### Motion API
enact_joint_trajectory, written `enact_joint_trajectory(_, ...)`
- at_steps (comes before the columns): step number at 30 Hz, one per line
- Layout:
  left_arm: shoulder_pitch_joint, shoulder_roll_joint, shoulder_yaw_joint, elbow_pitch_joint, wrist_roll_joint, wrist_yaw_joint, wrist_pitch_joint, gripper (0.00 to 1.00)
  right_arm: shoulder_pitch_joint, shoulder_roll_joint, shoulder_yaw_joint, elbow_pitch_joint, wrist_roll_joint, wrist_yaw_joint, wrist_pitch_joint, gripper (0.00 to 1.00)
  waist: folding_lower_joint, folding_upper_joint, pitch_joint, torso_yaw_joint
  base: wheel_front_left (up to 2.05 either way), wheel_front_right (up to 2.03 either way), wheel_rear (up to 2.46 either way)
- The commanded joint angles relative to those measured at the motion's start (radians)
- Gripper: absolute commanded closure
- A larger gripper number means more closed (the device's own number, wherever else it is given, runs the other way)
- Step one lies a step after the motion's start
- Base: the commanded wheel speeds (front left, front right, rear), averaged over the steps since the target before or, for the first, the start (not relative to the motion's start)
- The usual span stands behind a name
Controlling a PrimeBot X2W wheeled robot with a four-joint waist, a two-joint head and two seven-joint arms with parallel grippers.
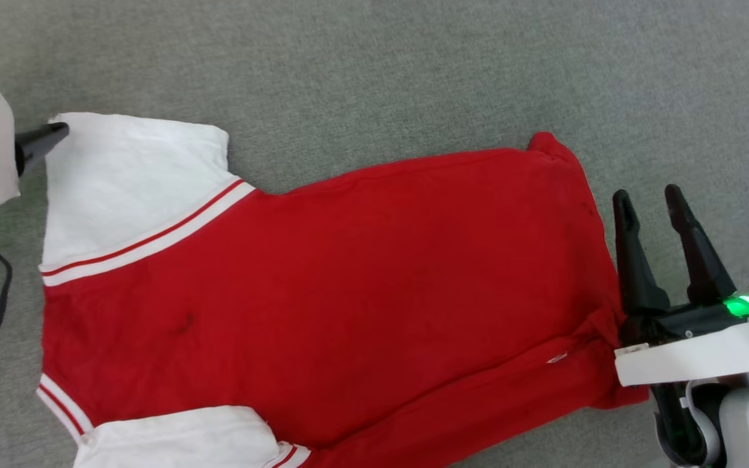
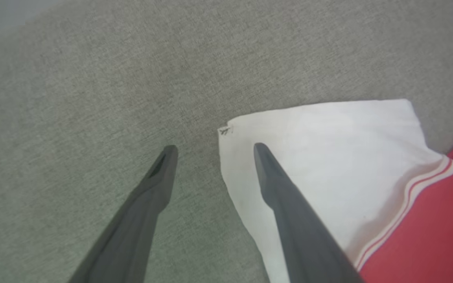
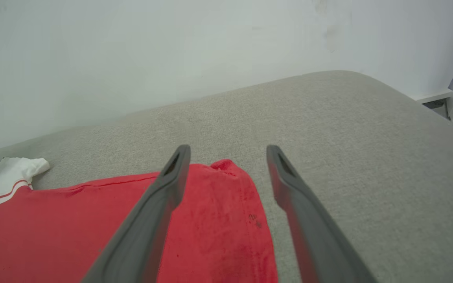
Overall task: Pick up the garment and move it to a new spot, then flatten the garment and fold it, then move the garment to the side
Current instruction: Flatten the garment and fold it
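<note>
The garment [image 1: 348, 273] lay spread across the grey fabric surface [image 1: 413, 65]; we had our left fingers [image 2: 281, 196] released, straddling the corner of 1 white sleeve [image 2: 328, 149], and our right fingers [image 1: 634, 260] released over the hem [image 1: 599, 227], seemingly placed at opposite ends to flatten it before folding

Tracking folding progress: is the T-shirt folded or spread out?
Spread out, not folded: the T-shirt lies flat on the grey surface, both white sleeves showing, though its lower edge looks turned over.

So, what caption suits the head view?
Red-and-white garment lies spread on grey surface, left gripper open at its sleeve, right gripper open beside its hem.
</note>
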Motion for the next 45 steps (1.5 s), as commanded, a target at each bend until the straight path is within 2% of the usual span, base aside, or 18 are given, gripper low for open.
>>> enact_joint_trajectory(1,-0.022,0.009,-0.002,0.017,0.003,0.006,0.017,0.00,-0.024,0.008,0.013,0.010,0.008,0.000,-0.013,0.00,-0.0002,0.0000,0.032,-0.026,0.00,0.00,0.00)
enact_joint_trajectory(8,-0.012,-0.002,-0.038,0.076,0.002,-0.001,0.057,0.00,-0.043,0.013,0.038,0.044,0.016,0.000,-0.036,0.00,-0.0002,0.0000,0.063,-0.041,0.00,0.00,0.00)
enact_joint_trajectory(10,0.004,-0.012,-0.054,0.090,-0.009,-0.007,0.077,1.00,-0.042,0.013,0.035,0.055,0.017,0.000,-0.037,0.00,-0.0002,0.0000,0.065,-0.041,0.00,0.00,0.00)
enact_joint_trajectory(12,0.013,-0.016,-0.062,0.090,-0.010,-0.018,0.072,1.00,-0.043,0.010,0.030,0.067,0.010,0.000,-0.041,0.00,-0.0002,0.0000,0.062,-0.038,0.00,0.00,0.00)
enact_joint_trajectory(19,0.000,-0.040,-0.042,0.097,0.039,-0.040,-0.106,1.00,-0.045,-0.013,0.019,0.080,0.000,0.000,-0.012,0.00,-0.0002,0.0000,0.006,-0.005,0.00,0.00,0.00)
enact_joint_trajectory(20,0.000,-0.040,-0.042,0.097,0.039,-0.040,-0.106,1.00,-0.045,-0.013,0.019,0.080,0.000,0.000,-0.012,0.00,-0.0002,0.0000,0.006,-0.005,0.00,0.00,0.00)
enact_joint_trajectory(26,0.019,-0.050,-0.061,0.046,0.064,-0.066,-0.238,1.00,-0.022,-0.092,-0.006,0.071,-0.045,0.000,0.111,0.00,-0.0002,0.0000,-0.068,0.048,0.00,0.00,0.00)
enact_joint_trajectory(31,0.063,-0.030,-0.085,-0.040,0.041,-0.074,-0.293,1.00,-0.040,-0.210,-0.015,0.030,-0.041,0.000,0.307,0.00,-0.0002,0.0000,-0.122,0.104,0.00,0.00,0.00)
enact_joint_trajectory(39,0.148,0.015,-0.100,-0.261,0.004,-0.076,-0.369,1.00,-0.121,-0.383,-0.013,-0.012,0.016,0.000,0.757,0.00,-0.0002,0.0000,-0.130,0.203,0.00,0.00,0.00)
enact_joint_trajectory(45,0.205,0.028,-0.100,-0.394,-0.002,-0.067,-0.402,1.00,-0.234,-0.446,0.019,0.026,0.059,0.000,0.970,0.00,-0.0002,0.0000,-0.106,0.273,0.00,0.00,0.00)
